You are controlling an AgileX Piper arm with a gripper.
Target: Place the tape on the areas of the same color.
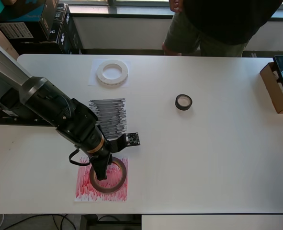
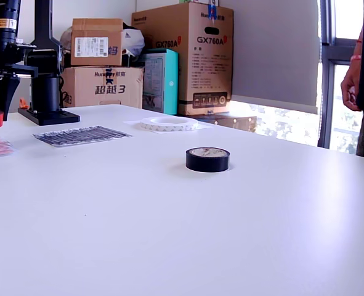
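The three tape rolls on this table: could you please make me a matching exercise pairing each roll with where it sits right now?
Column 1:
1. white ring
2. red-brown ring
3. black roll

Column 2:
A. on bare table, off every sheet
B. over the red scribbled sheet, at the tool
C. on the plain white sheet

Pairs: 1-C, 2-B, 3-A.

The black scribbled sheet carries no roll yet. The tool is gripping the red-brown ring.
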